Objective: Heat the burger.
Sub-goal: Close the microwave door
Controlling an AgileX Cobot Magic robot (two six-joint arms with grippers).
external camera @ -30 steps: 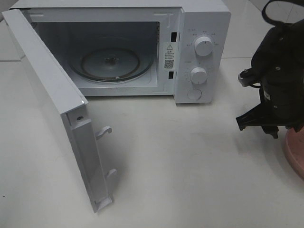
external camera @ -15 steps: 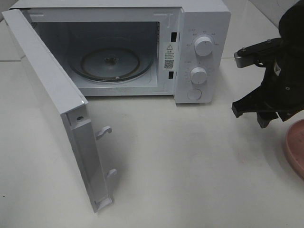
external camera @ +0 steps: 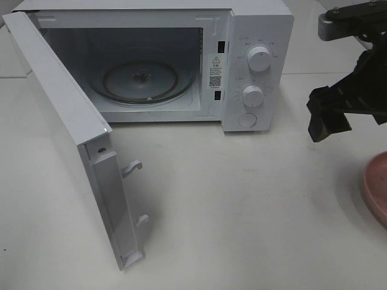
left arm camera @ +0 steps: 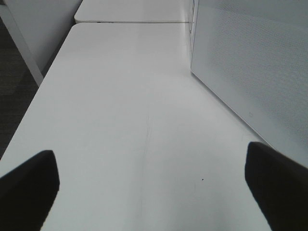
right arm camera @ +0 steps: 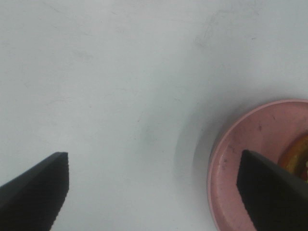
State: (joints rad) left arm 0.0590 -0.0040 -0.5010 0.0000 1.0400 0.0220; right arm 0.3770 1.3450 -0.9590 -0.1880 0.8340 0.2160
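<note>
Exterior high view: white countertop microwave oven [external camera: 257, 24] sits at the back of the white table [external camera: 242, 205], its white hinged door [external camera: 72, 139] swung fully open toward the camera. Round glass turntable [external camera: 142, 81] inside is bare. Right gripper [external camera: 338, 109], black, hangs above the table to the right of the microwave, holding nothing. Edge of a round pink plate [external camera: 376, 187] shows at the frame's right border; no burger visible here.

Left wrist view: left gripper [left arm camera: 149, 178] fingers spread wide over bare table, nothing between them; the microwave's perforated white side panel runs alongside.

Right wrist view: right gripper's fingers [right arm camera: 36, 187] stand well apart, empty. The pink plate lies partly under one finger, and a sliver of glossy orange-brown on it, at the frame edge, is probably the burger [right arm camera: 297, 155] — too little shows to be sure.

Progress: door is open, cavity ready. Left to do, as I judge: grasp the burger or its plate, load it, shut the door, set the dial.
</note>
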